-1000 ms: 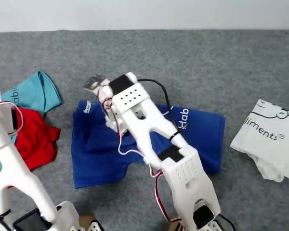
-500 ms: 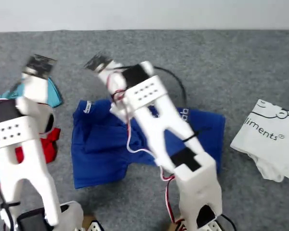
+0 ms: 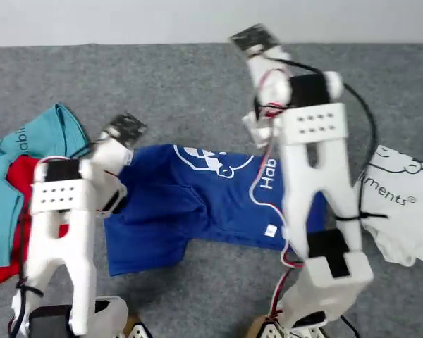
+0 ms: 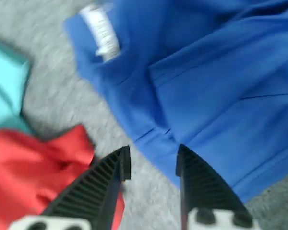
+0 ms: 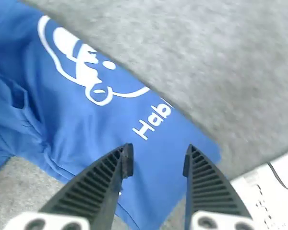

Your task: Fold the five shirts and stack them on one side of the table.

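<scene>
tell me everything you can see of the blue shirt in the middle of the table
The blue shirt looks like soft knit fabric. It lies folded in half lengthwise but rumpled on the grey table, with creases across its body. A white cartoon print with lettering faces up, and a small white label shows at one edge. The left gripper is over its edge near the red shirt, the right gripper over the printed part, both open.
</scene>
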Robot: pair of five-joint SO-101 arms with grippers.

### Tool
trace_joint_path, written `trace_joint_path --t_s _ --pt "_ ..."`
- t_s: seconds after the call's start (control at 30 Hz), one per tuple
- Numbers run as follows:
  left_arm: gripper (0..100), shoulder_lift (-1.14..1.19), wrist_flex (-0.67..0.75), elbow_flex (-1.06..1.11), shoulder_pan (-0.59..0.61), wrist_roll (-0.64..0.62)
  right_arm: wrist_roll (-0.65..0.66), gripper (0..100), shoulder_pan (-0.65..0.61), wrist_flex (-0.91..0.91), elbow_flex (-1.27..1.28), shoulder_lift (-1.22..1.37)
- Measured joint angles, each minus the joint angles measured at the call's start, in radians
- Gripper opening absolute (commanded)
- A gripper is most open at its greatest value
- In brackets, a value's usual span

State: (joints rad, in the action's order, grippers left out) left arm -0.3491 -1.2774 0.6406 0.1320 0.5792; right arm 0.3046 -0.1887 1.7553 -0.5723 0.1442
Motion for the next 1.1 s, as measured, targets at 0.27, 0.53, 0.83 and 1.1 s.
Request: trace_joint_path --t_s 0.27,0.53,0.83,1.1 --pt "19 0.167 0.012 0.002 -0.064 0.04 0.0 17.3 0.175 0.0 0.132 -0.195" --pt "16 0.359 0.012 -0.092 -0.058 0.107 0.0 17.3 0.327 0.0 0.273 -0.344" --pt "6 0.476 0.006 -0.184 0.02 0.244 0.003 17.3 0.365 0.0 0.327 -0.434" --pt "5 0.508 -0.044 -0.273 0.043 0.287 0.003 17.3 0.365 0.0 0.33 -0.445"
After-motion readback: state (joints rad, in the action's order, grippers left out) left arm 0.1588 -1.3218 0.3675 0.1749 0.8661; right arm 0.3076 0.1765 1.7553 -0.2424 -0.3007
